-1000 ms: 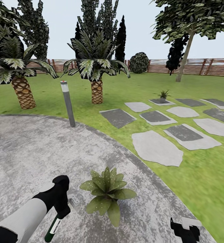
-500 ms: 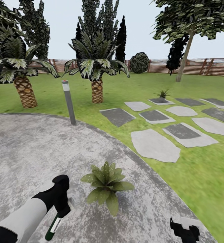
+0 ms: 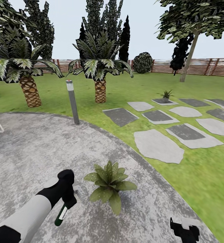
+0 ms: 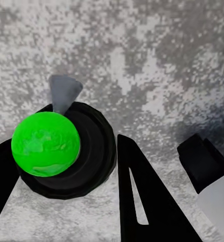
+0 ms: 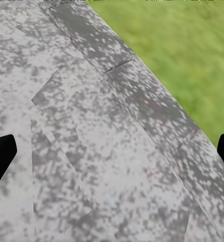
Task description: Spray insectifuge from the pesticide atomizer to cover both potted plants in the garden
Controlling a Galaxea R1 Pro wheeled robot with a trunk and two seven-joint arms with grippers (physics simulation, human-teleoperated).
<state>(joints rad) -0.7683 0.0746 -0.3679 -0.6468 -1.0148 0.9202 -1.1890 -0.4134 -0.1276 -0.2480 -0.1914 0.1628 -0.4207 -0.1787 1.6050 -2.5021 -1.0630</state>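
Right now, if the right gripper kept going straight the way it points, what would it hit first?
Most likely the grey paved patio. The right gripper points down at bare paving, its fingers spread wide with nothing between them. The lawn starts farther off; depth is hard to judge.

stone, grass and matt plastic

the patio looks like rough, mottled grey stone; the stepping stones are flatter and smoother. lawn is soft matt green. the fence reads as brown slatted wood, the palm trunk scaly, the left gripper matt black plastic.
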